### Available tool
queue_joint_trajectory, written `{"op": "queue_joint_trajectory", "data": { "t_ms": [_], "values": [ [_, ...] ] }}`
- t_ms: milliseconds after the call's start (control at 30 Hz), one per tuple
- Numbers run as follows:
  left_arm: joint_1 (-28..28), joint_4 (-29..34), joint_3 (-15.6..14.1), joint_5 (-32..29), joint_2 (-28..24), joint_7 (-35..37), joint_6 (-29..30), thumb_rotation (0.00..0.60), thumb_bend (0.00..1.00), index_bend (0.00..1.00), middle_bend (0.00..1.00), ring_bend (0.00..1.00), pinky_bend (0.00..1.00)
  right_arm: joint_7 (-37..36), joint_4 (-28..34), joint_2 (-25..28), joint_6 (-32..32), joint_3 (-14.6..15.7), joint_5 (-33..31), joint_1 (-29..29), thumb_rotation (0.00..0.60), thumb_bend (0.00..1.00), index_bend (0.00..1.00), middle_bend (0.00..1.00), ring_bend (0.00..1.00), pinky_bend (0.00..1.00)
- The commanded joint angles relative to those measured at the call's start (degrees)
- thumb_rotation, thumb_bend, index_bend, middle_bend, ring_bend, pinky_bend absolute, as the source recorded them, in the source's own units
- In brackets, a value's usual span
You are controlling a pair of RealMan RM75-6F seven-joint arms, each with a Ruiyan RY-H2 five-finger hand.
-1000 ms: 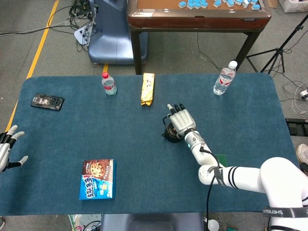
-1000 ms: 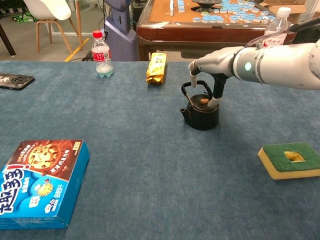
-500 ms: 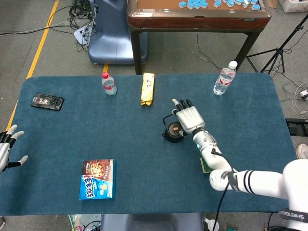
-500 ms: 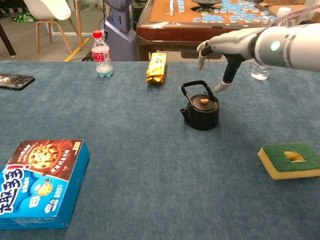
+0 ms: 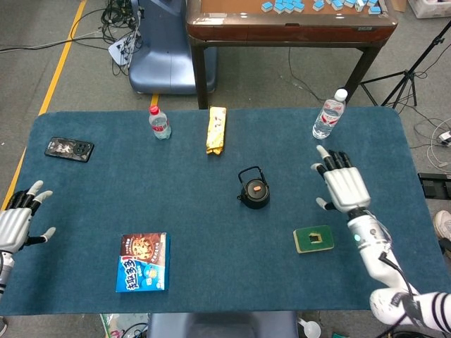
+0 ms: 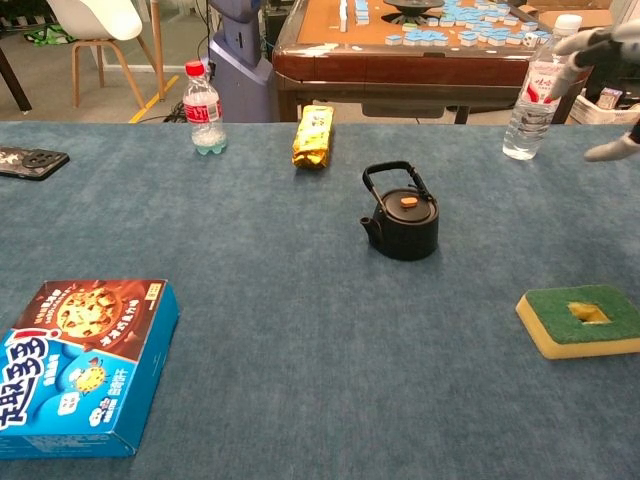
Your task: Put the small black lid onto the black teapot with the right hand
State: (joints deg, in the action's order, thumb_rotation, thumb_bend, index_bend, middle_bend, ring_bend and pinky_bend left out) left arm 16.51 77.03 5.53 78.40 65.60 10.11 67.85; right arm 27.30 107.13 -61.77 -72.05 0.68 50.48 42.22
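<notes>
The black teapot (image 5: 254,190) (image 6: 403,222) stands near the middle of the blue table, handle upright. Its small black lid (image 6: 408,203) with an orange knob sits on top of the pot. My right hand (image 5: 342,185) (image 6: 608,60) hovers well to the right of the teapot, fingers spread, holding nothing. My left hand (image 5: 17,221) shows at the far left edge of the table in the head view, open and empty; the chest view does not show it.
A green-and-yellow sponge (image 5: 314,239) (image 6: 579,320) lies right of the pot. A cookie box (image 5: 143,262) sits front left. A small bottle (image 5: 160,122), a yellow snack bag (image 5: 216,130) and a larger bottle (image 5: 328,114) stand along the far edge; a phone (image 5: 69,148) lies far left.
My right hand has drawn away from the teapot to the right and lifted, leaving the lid on the pot. The left hand has shifted slightly.
</notes>
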Motion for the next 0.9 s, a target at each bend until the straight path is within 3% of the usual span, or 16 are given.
{"op": "queue_joint_trajectory", "data": {
  "t_ms": [33,400,900],
  "values": [
    [0.1,3.2,0.0,0.1,-0.8,-3.2,0.8,0.6,0.26,0.16,0.0,0.0,0.0,-5.4,0.4,2.8,-3.2,2.6,5.2,-5.6,0.6,0.22,0.26,0.0,0.0,0.0],
    [2.1,10.5,0.5,-1.4,0.1,-12.8,-0.1,0.6,0.26,0.16,0.0,0.0,0.0,-17.6,-4.6,5.7,-8.4,4.9,15.7,-17.5,0.6,0.22,0.26,0.0,0.0,0.0],
    [3.3,15.5,0.7,-1.9,-0.1,-19.6,0.8,0.6,0.26,0.16,0.0,0.0,0.0,-16.5,-1.9,8.6,-13.4,2.6,21.7,-24.7,0.6,0.22,0.26,0.0,0.0,0.0]
  ]
}}
